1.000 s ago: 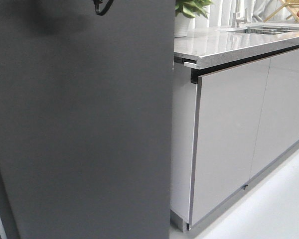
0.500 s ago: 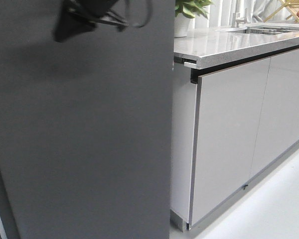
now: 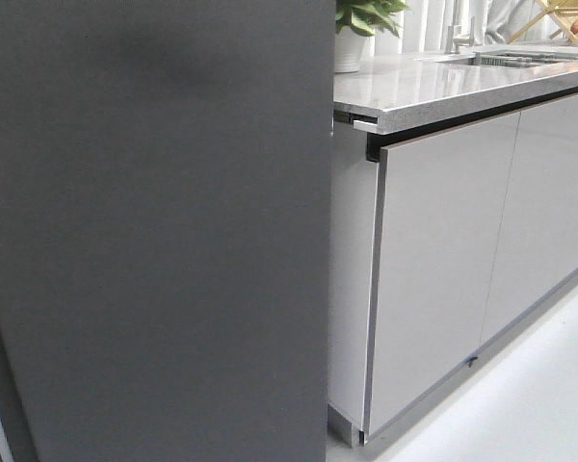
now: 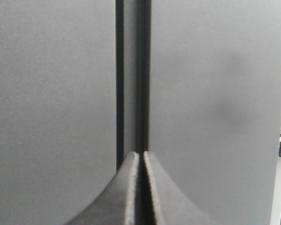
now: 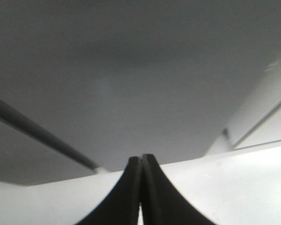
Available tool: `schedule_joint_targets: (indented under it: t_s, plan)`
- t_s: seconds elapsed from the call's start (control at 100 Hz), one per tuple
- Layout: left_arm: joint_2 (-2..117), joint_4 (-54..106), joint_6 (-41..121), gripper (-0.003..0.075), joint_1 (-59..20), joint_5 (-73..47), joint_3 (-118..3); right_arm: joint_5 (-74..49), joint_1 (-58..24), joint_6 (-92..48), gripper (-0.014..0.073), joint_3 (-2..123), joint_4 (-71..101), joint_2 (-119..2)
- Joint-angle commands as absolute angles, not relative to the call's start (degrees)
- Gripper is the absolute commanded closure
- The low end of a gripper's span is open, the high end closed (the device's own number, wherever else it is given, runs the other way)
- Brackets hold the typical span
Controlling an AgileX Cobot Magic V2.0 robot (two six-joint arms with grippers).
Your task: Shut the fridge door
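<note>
The fridge door (image 3: 154, 231) fills the left of the front view, its dark face flush beside the cabinet (image 3: 433, 269). Both claws, left gripper (image 4: 141, 157) and right gripper (image 5: 141, 161), sit clenched, grasping nothing. A door left unlatched risks drifting open, with neither arm pressing.

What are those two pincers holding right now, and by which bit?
Nothing. The left pincer is pressed shut and empty, in front of the seam beside the fridge door. The right pincer is shut too, with nothing between its fingers.
</note>
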State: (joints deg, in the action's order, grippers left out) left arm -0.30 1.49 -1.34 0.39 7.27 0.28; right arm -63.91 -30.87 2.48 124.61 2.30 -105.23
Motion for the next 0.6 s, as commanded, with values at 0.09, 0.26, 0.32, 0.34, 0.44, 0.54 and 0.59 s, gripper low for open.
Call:
schedule_joint_targets:
  t_s: [0.09,0.26,0.32,0.34,0.44,0.54,0.59]
  plan:
    - [-0.87,1.72,-1.45,0.074,0.23,11.44,2.3,-57.11,-30.15,4.35,0.0639,111.66,-4.09,-89.8]
    - [-0.87,1.72,-1.45,0.074,0.23,11.44,2.3,-51.97,-25.23,4.8,0.0639,94.95,-3.77,-76.4]
    - [-0.87,1.72,-1.45,0.074,0.23,11.44,2.3,-51.2,-23.22,4.8,0.0639,89.22,-3.46,-72.28]
    - [-0.87,1.72,-1.45,0.074,0.23,11.44,2.3,-50.9,-22.51,4.8,0.0639,87.37,-3.46,-70.79]
    - [-0.87,1.72,-1.45,0.074,0.23,11.44,2.3,-49.14,-19.04,4.8,0.0639,79.42,-3.46,-63.69]
    - [-0.87,1.72,-1.45,0.074,0.23,11.44,2.3,-48.63,-16.4,4.98,0.0639,72.51,-3.46,-56.32]
    - [-0.87,1.72,-1.45,0.074,0.23,11.44,2.3,-48.63,-15.22,6.19,0.0639,68.84,-3.46,-53.16]
